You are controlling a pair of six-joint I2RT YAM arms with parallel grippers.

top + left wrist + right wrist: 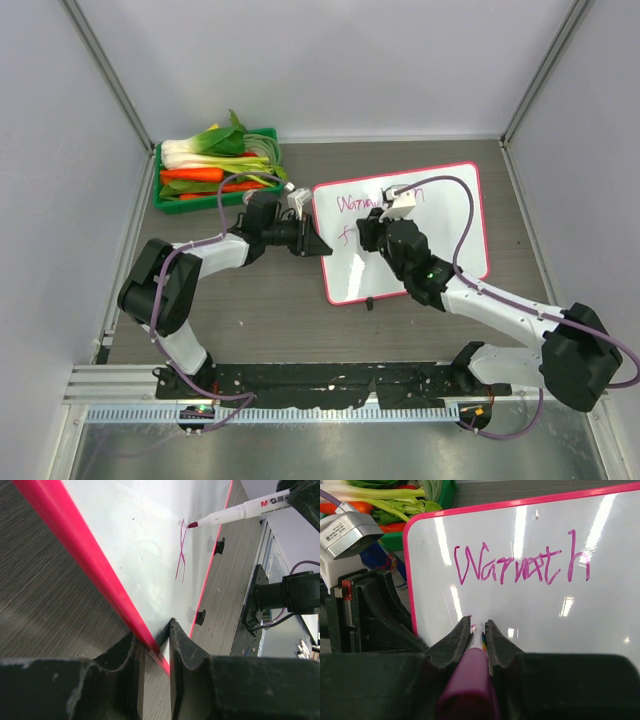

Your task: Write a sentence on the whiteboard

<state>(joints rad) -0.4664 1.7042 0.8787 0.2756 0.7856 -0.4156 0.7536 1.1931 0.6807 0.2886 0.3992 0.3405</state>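
Note:
The whiteboard [345,268] is tilted up above the table with its pink-red frame [90,565] around it. The sentence's first line reads "Warmth" [520,566] in magenta near the far edge [358,203]. A single looped stroke [181,555] starts a second line below it. My left gripper [318,248] is shut on the board's left frame edge [157,640]. My right gripper [372,226] is shut on a marker [470,680] with a purple end. The marker's white barrel [240,513] slants down, its tip at the top of the looped stroke.
A green crate [268,136] of leeks and carrots stands at the back left, close to the board's far left corner [447,492]. Grey walls enclose the table on three sides. The left arm's wrist [370,610] sits just left of the board.

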